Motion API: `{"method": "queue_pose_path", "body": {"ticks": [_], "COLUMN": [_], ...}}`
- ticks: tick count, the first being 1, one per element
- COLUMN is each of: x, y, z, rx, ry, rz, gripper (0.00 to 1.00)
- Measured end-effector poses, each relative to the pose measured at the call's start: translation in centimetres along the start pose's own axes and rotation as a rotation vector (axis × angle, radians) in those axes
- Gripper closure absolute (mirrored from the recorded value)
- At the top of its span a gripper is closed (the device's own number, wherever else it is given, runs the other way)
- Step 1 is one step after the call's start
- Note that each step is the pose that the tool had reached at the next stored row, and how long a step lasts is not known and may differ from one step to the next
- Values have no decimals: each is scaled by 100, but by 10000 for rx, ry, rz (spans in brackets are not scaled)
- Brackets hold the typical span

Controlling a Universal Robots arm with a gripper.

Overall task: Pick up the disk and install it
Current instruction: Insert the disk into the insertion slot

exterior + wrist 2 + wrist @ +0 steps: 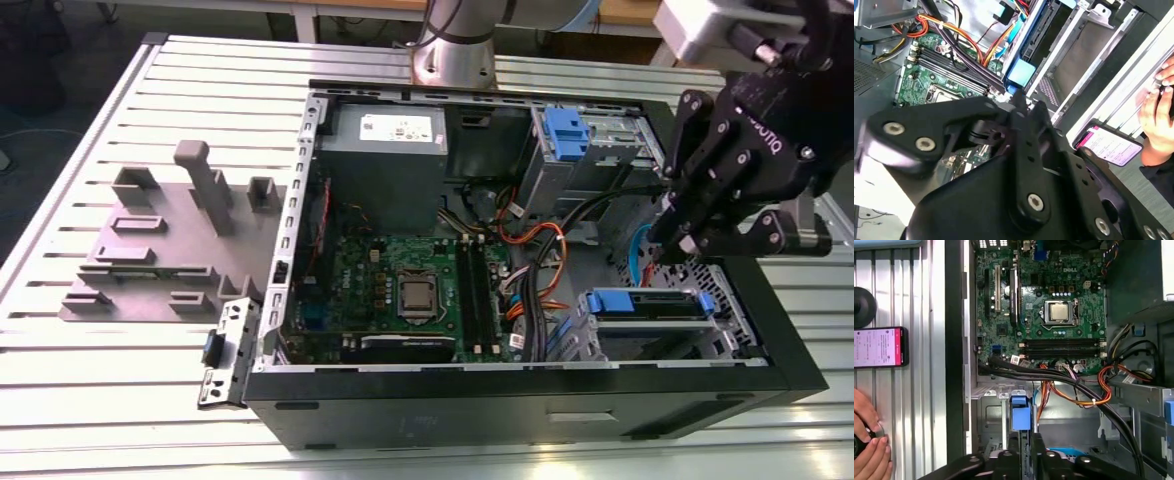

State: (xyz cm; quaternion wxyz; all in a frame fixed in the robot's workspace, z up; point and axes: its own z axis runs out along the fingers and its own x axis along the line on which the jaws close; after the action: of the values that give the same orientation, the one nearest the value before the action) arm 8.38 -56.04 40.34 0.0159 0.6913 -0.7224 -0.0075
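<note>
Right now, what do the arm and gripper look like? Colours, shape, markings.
The arm is a silver-grey tube with a pale grey housing at the wrist. The gripper is matte black. It is built from angular linked plates joined by round silver bolt heads, clearest in the second wrist view. In the exterior view it has small white lettering on its side.

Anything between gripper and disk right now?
Nothing visible. The gripper hangs close above the disk in the drive cage; the cables run beside the cage, not across the gap.
</note>
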Motion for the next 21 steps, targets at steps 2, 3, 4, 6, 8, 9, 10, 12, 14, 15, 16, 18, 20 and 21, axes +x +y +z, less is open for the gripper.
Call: {"method": "queue_pose_path", "body": {"ticks": [2, 3, 4, 6, 8, 9, 10, 12, 14, 15, 16, 18, 20, 21], "x": [0, 0, 0, 1, 1, 0, 0, -1, -2, -4, -6, -6, -7, -7], "y": [-1, -2, -2, -4, -5, -6, -8, -15, -34, -57, -79, -82, -77, -78], "z": [36, 56, 74, 109, 145, 163, 181, 219, 254, 271, 289, 325, 362, 379], "rx": [0, 0, 0, 0, 0, 0, 0, 0, 0, 1, 1, 0, 0, 0], "ry": [1, 0, 0, 1, 1, 1, 1, 0, 1, 1, 0, 2, 0, 2], "rz": [0, 1, 0, 0, 0, 1, 0, 0, 0, 0, 0, 0, -4, -4], "gripper": [82, 82, 88, 89, 89, 89, 89, 89, 89, 89, 89, 89, 89, 89]}}
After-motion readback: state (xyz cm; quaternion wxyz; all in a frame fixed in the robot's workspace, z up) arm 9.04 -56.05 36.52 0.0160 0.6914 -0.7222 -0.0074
